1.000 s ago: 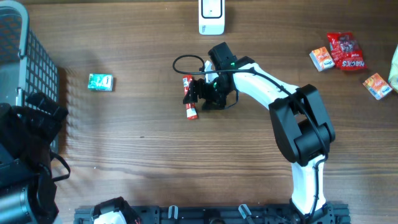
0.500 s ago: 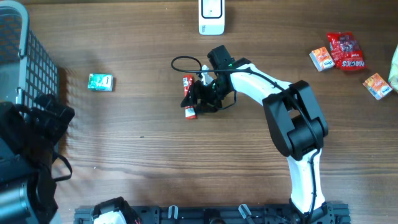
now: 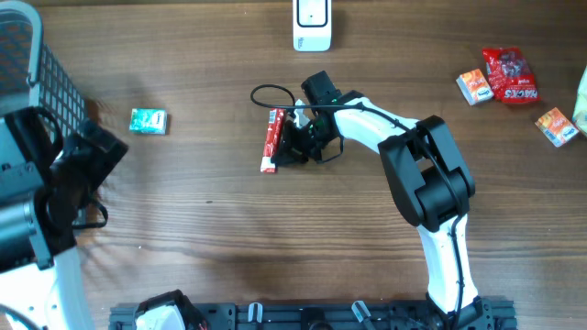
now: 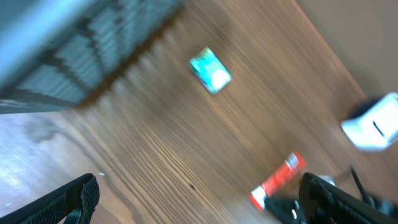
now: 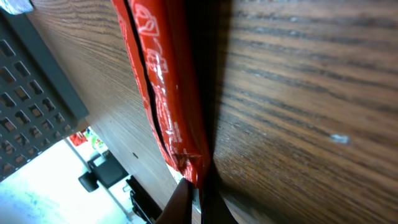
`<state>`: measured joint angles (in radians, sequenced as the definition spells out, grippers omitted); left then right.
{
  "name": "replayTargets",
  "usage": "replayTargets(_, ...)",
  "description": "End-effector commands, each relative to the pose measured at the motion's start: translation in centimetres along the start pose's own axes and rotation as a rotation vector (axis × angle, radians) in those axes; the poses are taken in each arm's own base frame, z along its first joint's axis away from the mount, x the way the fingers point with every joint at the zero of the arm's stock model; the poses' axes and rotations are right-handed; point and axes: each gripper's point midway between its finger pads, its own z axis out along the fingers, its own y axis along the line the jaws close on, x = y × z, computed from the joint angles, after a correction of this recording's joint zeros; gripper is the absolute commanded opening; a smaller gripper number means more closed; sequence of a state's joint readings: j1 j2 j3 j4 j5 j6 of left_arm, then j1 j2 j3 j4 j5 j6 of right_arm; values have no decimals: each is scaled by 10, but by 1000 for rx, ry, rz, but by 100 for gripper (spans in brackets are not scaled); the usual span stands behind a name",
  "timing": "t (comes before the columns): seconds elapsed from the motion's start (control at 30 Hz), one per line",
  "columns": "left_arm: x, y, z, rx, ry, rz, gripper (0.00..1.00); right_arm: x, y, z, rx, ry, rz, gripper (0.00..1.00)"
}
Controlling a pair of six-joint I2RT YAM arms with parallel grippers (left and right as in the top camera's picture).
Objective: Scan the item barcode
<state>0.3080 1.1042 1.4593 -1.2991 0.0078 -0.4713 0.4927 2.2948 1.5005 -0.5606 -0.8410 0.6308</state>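
From above, the long red foil stick packet (image 3: 270, 140) lies mid-worktop, just left of the right claw (image 3: 287, 144), its long side against the tips. A white barcode scanner (image 3: 312, 25) stands at the far edge. A small green packet (image 3: 148, 121) sits further left, beside a grey mesh basket (image 3: 32, 64).

The left wrist view is blurred. The left claw (image 4: 199, 191) is spread wide over bare wood, with the red packet (image 4: 277, 181) well off to its right.

In the right wrist view, the right claw (image 5: 194, 191) is closed, tips together at the packet's (image 5: 163, 93) end. I cannot tell whether any foil is pinched.
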Motion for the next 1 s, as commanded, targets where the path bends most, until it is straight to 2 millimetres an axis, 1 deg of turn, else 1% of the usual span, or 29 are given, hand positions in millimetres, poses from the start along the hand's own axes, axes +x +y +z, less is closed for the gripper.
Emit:
replayTargets(0.0, 23, -37, 7, 213, 159, 154, 100, -5, -73, 26, 226, -41, 126, 4)
replayTargets(0.07, 29, -44, 12, 249, 207, 185, 100, -5, -73, 25, 225, -41, 128, 4)
replayTargets(0.13, 34, -42, 19, 233, 250, 183, 100, -5, -73, 22, 224, -42, 131, 4)
replayTargets(0.2, 41, -40, 27, 211, 306, 180, 100, -5, -69, 18, 204, -36, 107, 4)
replayTargets(0.33, 58, -42, 41, 193, 406, 250, 100, -5, -36, -5, 104, -34, -45, 4)
replayTargets(0.37, 61, -45, 44, 192, 425, 260, 100, -5, -23, -13, 72, -41, -113, 4)
replayTargets(0.43, 66, -51, 49, 196, 448, 283, 100, -3, -7, -29, 58, -64, -181, 4)
replayTargets(0.53, 76, -63, 53, 216, 477, 326, 100, 2, 8, -43, 50, -80, -229, 4)
replayTargets(0.6, 85, -77, 55, 256, 504, 359, 100, 4, 12, -47, 48, -83, -233, 4)
replayTargets(0.73, 99, -94, 64, 280, 542, 412, 100, 9, 9, -46, 57, -66, -225, 4)
replayTargets(0.8, 105, -97, 72, 270, 573, 423, 100, 11, 7, -46, 62, -56, -230, 4)
replayTargets(0.87, 112, -98, 85, 248, 621, 428, 100, 14, 6, -46, 62, -43, -220, 4)
replayTargets(0.97, 126, -101, 103, 233, 708, 419, 100, 21, 14, -46, 10, -13, -262, 4)
